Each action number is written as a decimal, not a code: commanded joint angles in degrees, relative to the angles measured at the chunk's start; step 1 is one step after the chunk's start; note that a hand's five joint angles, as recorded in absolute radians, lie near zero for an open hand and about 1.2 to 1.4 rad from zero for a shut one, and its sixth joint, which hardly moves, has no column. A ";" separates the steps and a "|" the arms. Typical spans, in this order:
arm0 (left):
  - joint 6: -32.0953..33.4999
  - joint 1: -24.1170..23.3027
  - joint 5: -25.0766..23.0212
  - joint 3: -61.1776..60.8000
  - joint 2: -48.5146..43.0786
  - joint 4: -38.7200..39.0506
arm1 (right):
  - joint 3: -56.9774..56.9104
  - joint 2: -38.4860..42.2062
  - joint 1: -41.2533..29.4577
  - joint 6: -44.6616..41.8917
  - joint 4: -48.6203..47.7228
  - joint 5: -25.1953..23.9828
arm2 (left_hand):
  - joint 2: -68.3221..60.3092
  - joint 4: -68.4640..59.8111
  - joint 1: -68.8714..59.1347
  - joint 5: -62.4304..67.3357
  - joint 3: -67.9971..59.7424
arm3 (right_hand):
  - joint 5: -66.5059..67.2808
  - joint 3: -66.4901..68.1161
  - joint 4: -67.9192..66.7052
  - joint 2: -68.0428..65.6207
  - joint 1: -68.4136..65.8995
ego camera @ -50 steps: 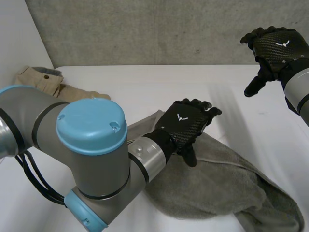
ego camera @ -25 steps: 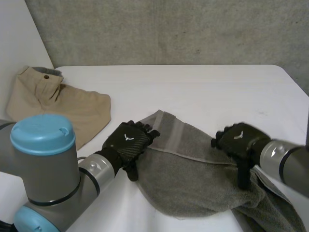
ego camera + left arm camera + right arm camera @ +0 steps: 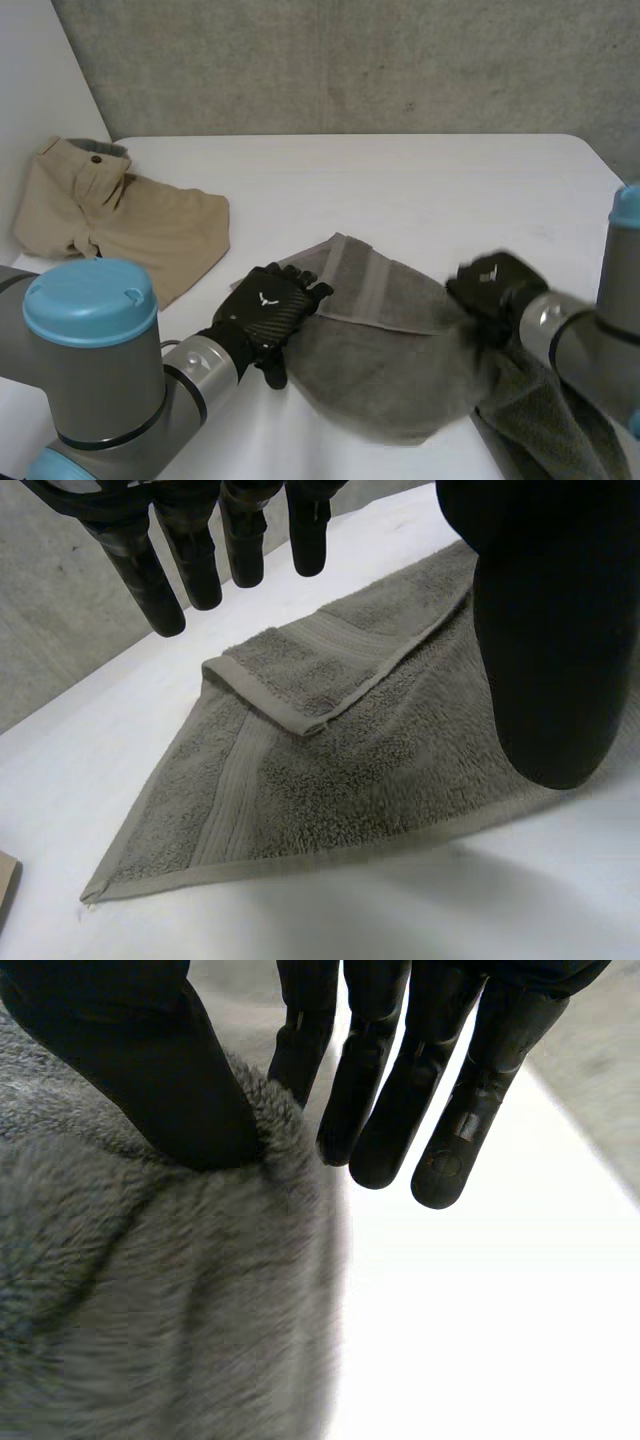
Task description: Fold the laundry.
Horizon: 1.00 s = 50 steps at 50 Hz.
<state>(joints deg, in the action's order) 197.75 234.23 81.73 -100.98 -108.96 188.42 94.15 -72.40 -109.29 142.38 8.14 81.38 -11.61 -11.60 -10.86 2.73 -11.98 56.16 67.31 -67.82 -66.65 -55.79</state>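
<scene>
A grey towel [image 3: 380, 350] lies crumpled on the white table [image 3: 420, 190], one corner folded back over it [image 3: 300, 670]. My left hand [image 3: 265, 310] hovers just above the towel's left edge, fingers [image 3: 160, 590] straight and apart, thumb [image 3: 550, 630] over the cloth; it is open. My right hand [image 3: 495, 290] is on the towel's right part, where the cloth bunches up and hangs off it. In the right wrist view the thumb [image 3: 160, 1070] pinches a fold of the towel [image 3: 150, 1310] against one finger, while the other fingers [image 3: 400, 1090] stand straight.
Beige trousers [image 3: 110, 215] lie at the table's back left corner. A grey wall runs behind the table. The table's right edge is close to my right arm [image 3: 590, 350]. Bare tabletop lies behind the towel.
My right hand came down from the air onto the towel's right part, closed on it and gathered it up. My left hand drew back from the towel's middle to its left edge.
</scene>
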 commanded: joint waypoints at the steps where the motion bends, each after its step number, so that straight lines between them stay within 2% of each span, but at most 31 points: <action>1: 0.09 -0.62 0.09 0.69 -1.08 1.15 | -8.28 3.31 -0.48 5.80 -4.01 0.27 | 1.56 1.55 0.82 -2.68 1.94 | 13.84 12.69 -12.18 -13.35 -24.21; 9: 0.18 -3.78 0.53 3.77 -5.21 1.33 | -14.43 5.52 -0.75 12.22 -4.10 0.10 | 1.39 1.38 0.65 -2.51 1.77 | 13.84 12.69 -12.18 -13.35 -24.21; 33: -5.01 -7.30 1.15 24.51 -22.17 1.86 | -13.56 5.34 -2.68 14.50 -3.48 0.36 | 0.05 0.04 -0.69 -1.17 0.43 | 13.84 12.69 -12.18 -13.35 -24.21; 36: -4.92 -7.30 3.07 26.27 -23.93 2.74 | -13.56 4.90 -2.68 16.79 -3.31 -0.08 | -0.12 -0.13 -0.86 -1.00 0.26 | 13.84 12.69 -12.18 -13.35 -24.21; 39: -4.22 -7.30 7.38 27.67 -25.77 3.88 | -13.38 3.94 -2.68 18.90 -2.95 -0.34 | -2.14 -2.15 -2.88 1.02 -1.76 | 13.84 12.69 -12.18 -13.35 -24.21; 42: -1.68 -7.30 11.60 28.47 -27.27 5.72 | -13.03 3.06 -2.77 19.60 -2.69 -0.78 | -16.70 -16.72 -17.45 15.58 -16.33 | 13.84 12.69 -12.18 -13.35 -24.21; 43: 0.42 -7.30 12.74 28.56 -27.53 6.94 | -12.94 2.97 -2.77 19.61 -2.69 -0.96 | -35.42 -35.44 -36.17 34.30 -35.05 | 13.84 12.69 -12.18 -13.35 -24.21; 44: 0.79 -7.30 12.84 28.56 -27.54 7.13 | -12.94 2.88 -2.77 19.61 -2.60 -1.13 | -38.44 -38.45 -39.19 37.32 -38.07 | 13.84 12.69 -12.18 -13.35 -24.21; 45: 2.45 -7.30 13.36 28.56 -27.36 7.57 | -12.77 2.62 -2.77 19.69 -2.60 -1.66 | -57.79 -57.80 -58.53 56.67 -57.41 | 13.84 12.69 -12.18 -13.35 -24.21; 46: 2.99 -7.30 13.45 28.47 -27.19 7.57 | -12.77 2.44 -2.77 19.69 -2.60 -1.83 | -67.31 -67.32 -68.05 66.19 -66.93 | 13.84 12.69 -12.18 -13.35 -24.21; 50: 3.70 -7.04 13.36 27.07 -23.33 7.13 | -13.12 1.13 -2.68 19.61 -2.43 -2.36 | -68.39 -68.40 -69.14 67.27 -68.02 | 13.84 12.69 -12.18 -13.35 -24.21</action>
<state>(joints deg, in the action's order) 199.20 226.96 94.52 -72.49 -136.07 195.37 81.22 -69.84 -112.05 162.17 5.55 79.79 -63.88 -63.96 -65.49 52.96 -63.50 56.81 67.48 -67.88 -66.65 -55.79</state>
